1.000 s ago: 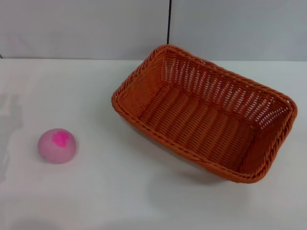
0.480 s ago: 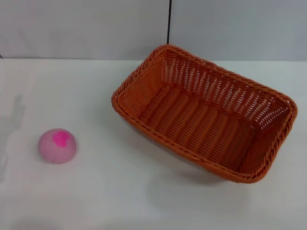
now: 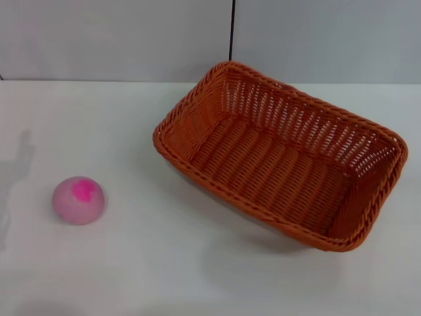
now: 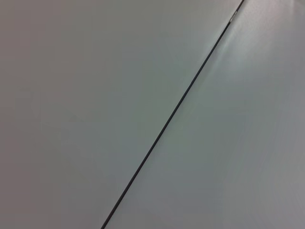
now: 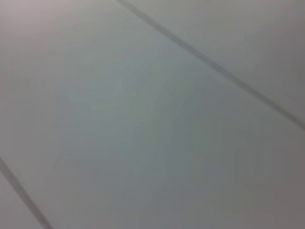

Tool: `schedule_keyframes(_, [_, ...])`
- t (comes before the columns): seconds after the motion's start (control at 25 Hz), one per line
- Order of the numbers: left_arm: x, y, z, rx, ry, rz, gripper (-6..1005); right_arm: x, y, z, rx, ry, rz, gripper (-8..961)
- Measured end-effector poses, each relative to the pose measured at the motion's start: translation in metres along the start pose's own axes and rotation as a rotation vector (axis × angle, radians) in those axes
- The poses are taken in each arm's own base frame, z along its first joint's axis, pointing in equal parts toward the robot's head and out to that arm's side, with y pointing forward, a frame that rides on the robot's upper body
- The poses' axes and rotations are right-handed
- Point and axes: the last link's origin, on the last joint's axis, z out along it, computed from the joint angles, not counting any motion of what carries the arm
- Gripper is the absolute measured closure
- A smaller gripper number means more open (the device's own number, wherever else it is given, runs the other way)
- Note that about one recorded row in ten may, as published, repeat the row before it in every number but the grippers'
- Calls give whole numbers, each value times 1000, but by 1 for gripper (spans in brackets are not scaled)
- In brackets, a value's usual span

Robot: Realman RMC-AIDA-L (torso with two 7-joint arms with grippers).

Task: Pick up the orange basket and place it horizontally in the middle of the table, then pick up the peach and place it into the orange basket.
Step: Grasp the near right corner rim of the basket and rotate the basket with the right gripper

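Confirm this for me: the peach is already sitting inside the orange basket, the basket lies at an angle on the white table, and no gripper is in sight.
One thing is wrong: the peach is not inside the orange basket. The head view shows it on the table, apart from the basket, toward the robot's left. The rest holds: the basket lies at an angle and no gripper is visible.

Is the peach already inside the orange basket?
No, the peach sits on the bare white table, well apart from the orange basket, on the robot's left side.

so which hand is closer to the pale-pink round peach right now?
Cannot tell: neither hand is in view. The pale-pink round peach sits on the robot's left, away from the orange woven basket.
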Motion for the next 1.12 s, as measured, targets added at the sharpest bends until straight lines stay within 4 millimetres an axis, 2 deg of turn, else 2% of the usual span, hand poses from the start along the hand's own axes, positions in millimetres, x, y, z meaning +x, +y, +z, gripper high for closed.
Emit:
schedule_keyframes(0.28, [-1,0,0,3,-4,-4,245,-23,17,26,-233,136,-2,482])
schedule_keyframes(0.32, [-1,0,0,4,-4,-5,245,-32,27,35,-329,187,-19,480])
schedule_keyframes(0.44, [-1,0,0,3,-3,-6,245,-38,39,46,-431,261,-31,472])
schedule_keyframes(0.52, [-1,0,0,4,-2,-6,245,-47,60,67,-569,394,-60,467])
schedule_keyframes(0.6, [0,-1,0,5,-2,-5,245,-48,68,74,-601,437,-62,462])
schedule_keyframes(0.68, [0,-1,0,5,-1,-5,245,-48,85,86,-665,521,-78,457])
schedule_keyframes(0.72, [0,-1,0,5,-1,-5,245,-45,100,96,-709,611,-85,454])
schedule_keyframes(0.76, [0,-1,0,5,-1,-5,245,-45,100,96,-709,611,-85,451])
schedule_keyframes(0.88, [0,-1,0,6,0,-5,245,-38,123,111,-774,755,-128,444])
schedule_keyframes(0.92, [0,-1,0,7,0,-5,245,-32,137,122,-797,876,-185,441])
schedule_keyframes(0.96, [0,-1,1,7,1,-5,245,-32,137,122,-797,876,-185,419])
schedule_keyframes(1.08, [0,-1,1,6,6,-7,245,-19,152,138,-781,1057,-270,354])
schedule_keyframes(1.12, [0,0,2,7,11,-9,245,-8,162,148,-769,1173,-327,333])
